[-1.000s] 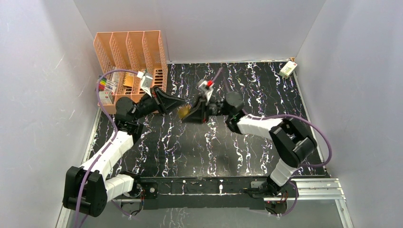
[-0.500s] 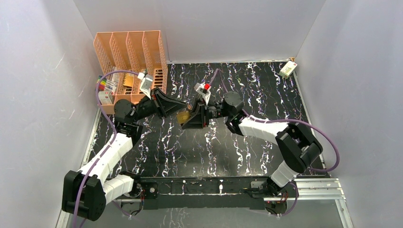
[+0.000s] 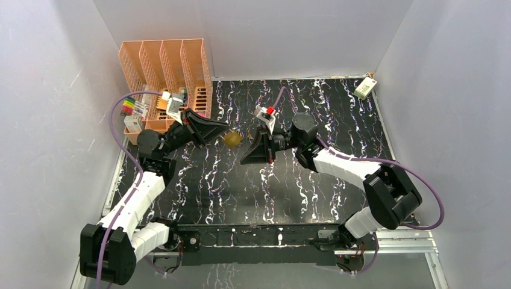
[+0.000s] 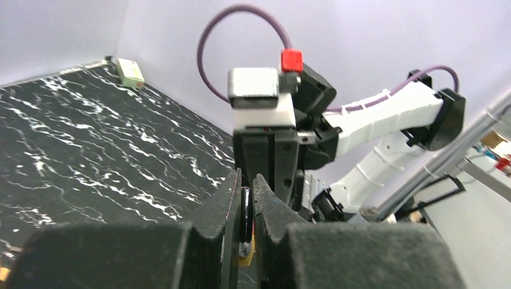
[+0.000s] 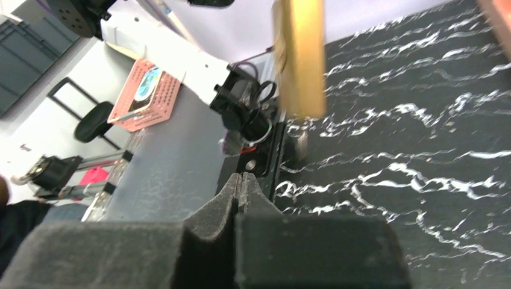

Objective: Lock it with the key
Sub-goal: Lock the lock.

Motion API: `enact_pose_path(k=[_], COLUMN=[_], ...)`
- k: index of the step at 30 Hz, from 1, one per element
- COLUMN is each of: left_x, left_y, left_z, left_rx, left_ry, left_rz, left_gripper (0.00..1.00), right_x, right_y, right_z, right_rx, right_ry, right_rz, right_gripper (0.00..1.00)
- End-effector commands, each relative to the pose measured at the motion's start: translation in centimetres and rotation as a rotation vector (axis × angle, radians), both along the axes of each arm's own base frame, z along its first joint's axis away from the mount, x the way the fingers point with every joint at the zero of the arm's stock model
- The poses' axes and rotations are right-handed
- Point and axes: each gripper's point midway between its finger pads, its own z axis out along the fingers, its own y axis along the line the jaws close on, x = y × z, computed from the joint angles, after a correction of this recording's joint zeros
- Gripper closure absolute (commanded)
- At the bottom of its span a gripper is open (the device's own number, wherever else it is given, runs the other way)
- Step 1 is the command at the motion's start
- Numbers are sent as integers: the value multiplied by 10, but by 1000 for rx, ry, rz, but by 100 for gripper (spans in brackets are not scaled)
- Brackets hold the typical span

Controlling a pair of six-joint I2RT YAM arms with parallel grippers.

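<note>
1. Black, white-veined marble-pattern counter (image 3: 313, 180): bare stretches lie ahead of and behind both tools. Grey walls close it in on three sides.
2. Orange mesh slotted rack (image 3: 163, 60) sits in the far-left corner, just behind my left arm. That is the tight side, so any swing back that way needs care. A small white box (image 3: 365, 88) sits in the far-right corner, well apart from the work.
3. Left tool (image 3: 224, 135): clamped tight on the brass padlock (image 3: 232, 139). It holds the lock up off the counter at mid-field, turned toward my other arm. I judge this is to offer up its keyhole end.
4. Right tool (image 5: 241, 178): pads pressed together with no gap, and nothing seen between them. Its tip is near the brass padlock but apart, on the near side.
5. Key: not clearly seen. A grey blur (image 5: 299, 143) hanging under the lock in the right wrist view may be the key. I cannot tell.
</note>
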Motion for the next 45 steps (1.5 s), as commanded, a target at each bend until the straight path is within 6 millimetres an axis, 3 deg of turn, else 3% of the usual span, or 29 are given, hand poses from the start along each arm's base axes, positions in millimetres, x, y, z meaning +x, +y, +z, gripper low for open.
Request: enact_pose_path(k=[1, 11, 14, 19, 23, 34, 45], left_x=[3, 9, 7, 3, 1, -5, -7], left_y=[16, 21, 19, 18, 16, 15, 15], left_z=[41, 44, 44, 41, 41, 40, 40], left_rx=[-72, -71, -65, -59, -58, -68, -75], left_ry=[-145, -143, -142, -139, -137, -140, -146], left_rz=[102, 116, 99, 75, 57, 27, 22], left_gripper=[100, 100, 100, 100, 100, 100, 100], right_x=[-16, -13, -2, 16, 20, 32, 37], right_y=[-9, -18, -21, -23, -25, -18, -2], right_z=[-5, -16, -10, 12, 27, 43, 58], right_rx=[-12, -36, -18, 43, 95, 162, 183], right_ry=[-8, -9, -42, -167, -254, -282, -294], right_rz=[72, 30, -37, -181, -221, -249, -245], right_gripper=[100, 100, 70, 41, 28, 26, 34])
